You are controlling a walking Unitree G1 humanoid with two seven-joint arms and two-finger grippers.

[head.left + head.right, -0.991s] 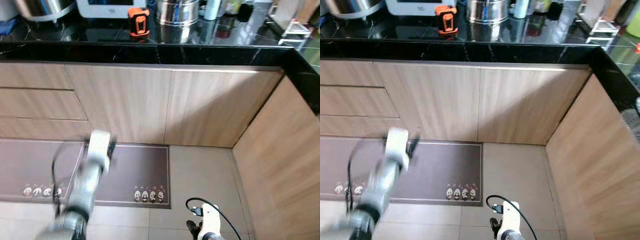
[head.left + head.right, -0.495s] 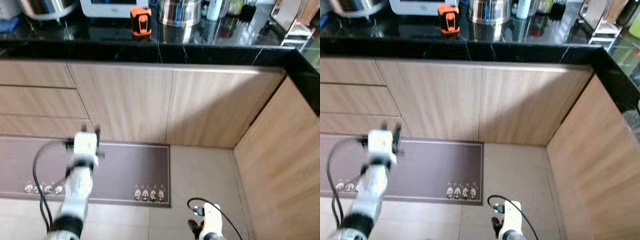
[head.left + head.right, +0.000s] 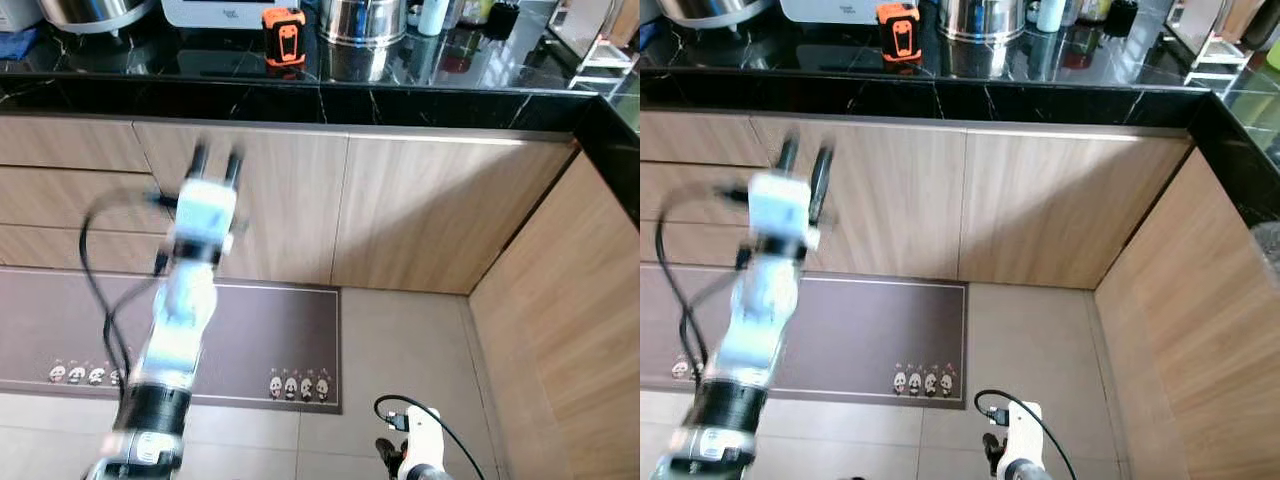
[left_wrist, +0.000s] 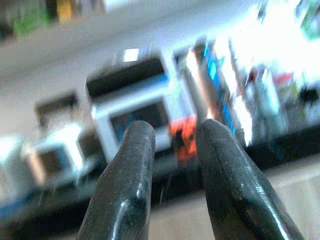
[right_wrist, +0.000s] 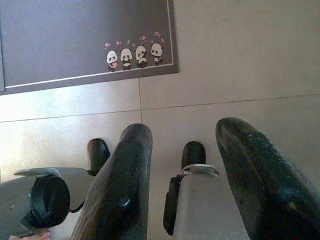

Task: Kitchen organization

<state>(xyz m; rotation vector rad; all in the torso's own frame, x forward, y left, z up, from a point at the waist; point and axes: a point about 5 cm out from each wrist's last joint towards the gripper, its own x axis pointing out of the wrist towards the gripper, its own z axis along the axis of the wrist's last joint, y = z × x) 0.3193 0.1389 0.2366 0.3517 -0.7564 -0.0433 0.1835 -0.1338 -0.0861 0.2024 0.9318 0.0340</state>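
A: Grey tile nearest, under the right gripper (image 5: pixel 180 170), hanging low and idle, fingers apart, holding nothing.

B: And the other arm?

A: Raised before the wooden cabinet doors (image 3: pixel 345 205), left gripper (image 3: pixel 215 162) blurred, fingers slightly apart, empty, touching nothing.

B: Aimed where?

A: Up and beyond, toward the black stone counter (image 3: pixel 400 100). Orange tape measure (image 3: pixel 284 35) standing upright near the counter's front edge, just right of the fingers' line, framed between them in the left wrist view. Probably next to be grasped; left arm far nearer.
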